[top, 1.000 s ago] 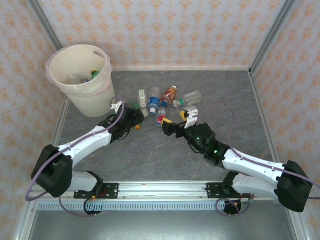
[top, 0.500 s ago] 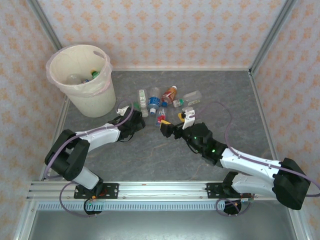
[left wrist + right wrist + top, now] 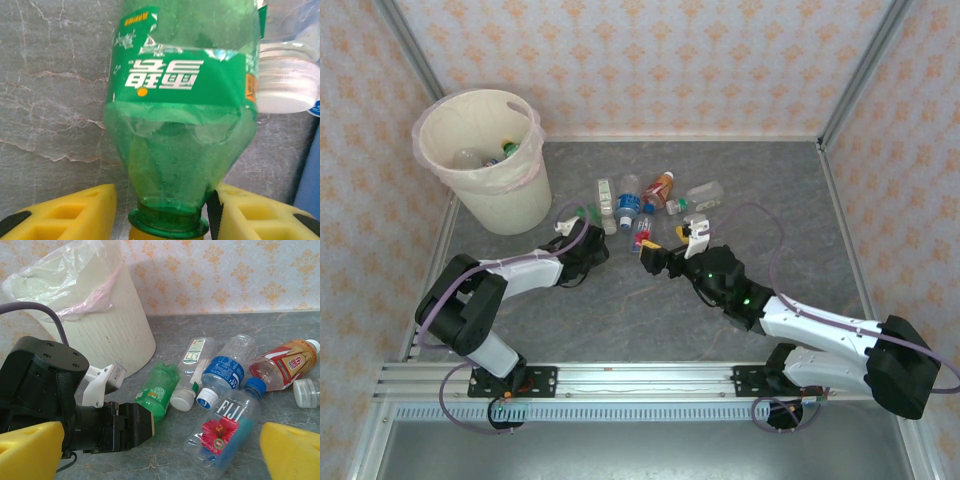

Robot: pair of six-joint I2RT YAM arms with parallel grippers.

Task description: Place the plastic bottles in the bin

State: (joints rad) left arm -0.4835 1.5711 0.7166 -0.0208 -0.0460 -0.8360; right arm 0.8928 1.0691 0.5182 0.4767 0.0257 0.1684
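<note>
We see bare table point(image 3: 640, 320) nearest. The left gripper point(image 3: 164, 192) has its jaws apart, flanking the neck of the green bottle point(image 3: 180, 100), whose cap is cut off. The right gripper point(image 3: 161, 450) gapes empty. The loose bottles point(image 3: 650, 195) cluster beyond. The bin point(image 3: 510, 205) sits far-left by the wall point(image 3: 670, 60), contents unclear.

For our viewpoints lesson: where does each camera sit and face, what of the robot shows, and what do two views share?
Top external: above and behind the arms, looking down on the table; both arms show.
Left wrist: on the left arm, facing a green bottle between the fingers of the left gripper.
Right wrist: on the right arm, facing the bin across bottles; fingers of the right gripper at bottom corners.
Shared: both wrist views hold that green bottle.
</note>
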